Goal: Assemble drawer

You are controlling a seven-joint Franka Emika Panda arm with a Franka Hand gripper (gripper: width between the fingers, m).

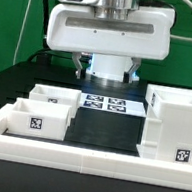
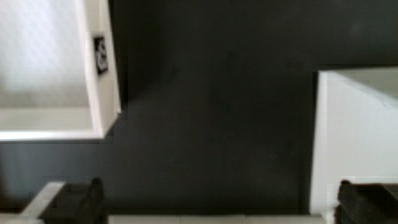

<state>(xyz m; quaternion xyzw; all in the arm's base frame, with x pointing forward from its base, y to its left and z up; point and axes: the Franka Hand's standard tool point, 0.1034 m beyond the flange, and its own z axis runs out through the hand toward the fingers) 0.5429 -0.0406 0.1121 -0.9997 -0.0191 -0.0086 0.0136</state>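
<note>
Two trays [image 1: 40, 113] and a shell flank the raised gripper [image 1: 107, 83].

White trays [image 1: 42, 113], white shell [image 1: 174, 122] (black-and-white square tags), black table [image 1: 103, 131], checker-tagged marker board [image 1: 113, 105]

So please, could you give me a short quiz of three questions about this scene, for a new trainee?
1. True or false: the gripper is holding one of the trays.
2. How many small open-top trays lie on the table?
A. one
B. two
C. three
3. On which side of the exterior view does the tall shell stand?

Key
1. False. In the wrist view the fingertips stand apart over bare table with nothing between them.
2. B. The near tray and the far tray lie one behind the other on the exterior view's left.
3. On the exterior view's right; the marker board lies between it and the trays.
</note>
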